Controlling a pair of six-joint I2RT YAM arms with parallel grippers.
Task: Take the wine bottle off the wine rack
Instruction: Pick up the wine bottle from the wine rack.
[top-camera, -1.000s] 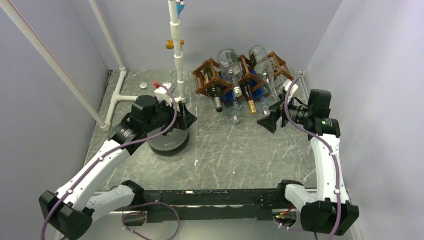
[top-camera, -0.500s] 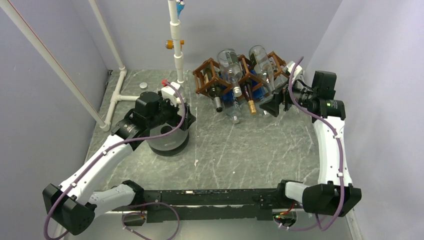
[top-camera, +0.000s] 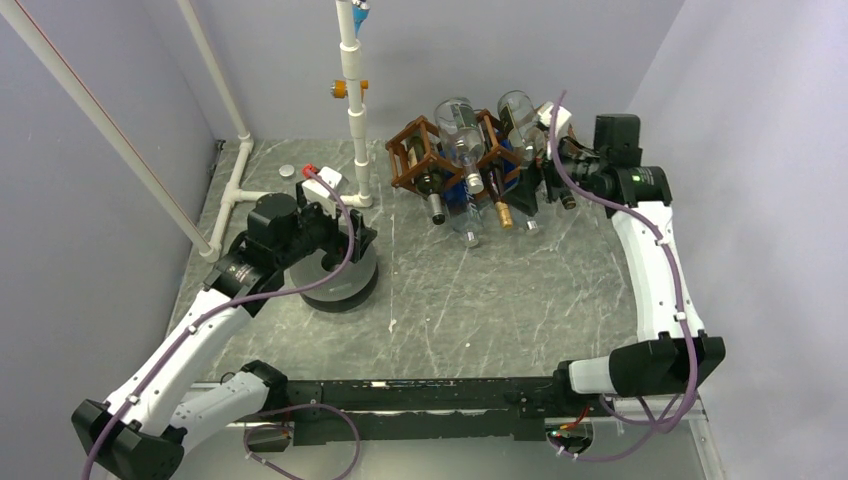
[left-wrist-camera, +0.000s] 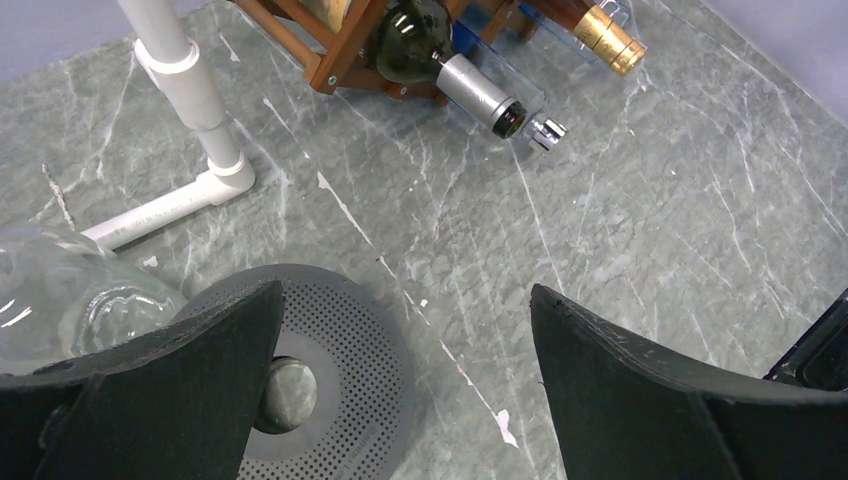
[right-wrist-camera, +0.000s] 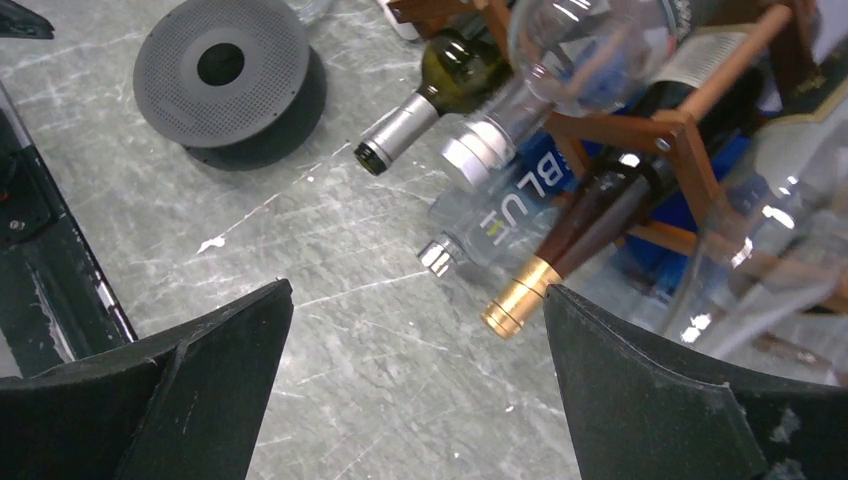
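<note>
Right gripper (right-wrist-camera: 415, 300) is released, jaws wide and empty, hovering just beside the rack's (right-wrist-camera: 690, 120) right front. Left gripper (left-wrist-camera: 405, 300) is also wide open and empty, over the disc (left-wrist-camera: 350, 340), well apart from the rack. Rack sits at the tabletop's (top-camera: 480, 300) far side, bottles lying in its cells, necks out toward me. Gold-cap bottle (right-wrist-camera: 575, 235) is in a lower cell, neck sloping toward the tabletop; looks like my target. Green bottle (right-wrist-camera: 430, 95) is the other candidate. Glass: stiff, smooth, slippery, breakable, probably heavy if full. I'd grab the neck just behind the foil, narrow enough for the jaws, and pull along the cell's axis. Clear bottles (right-wrist-camera: 590, 40) on top could roll.
</note>
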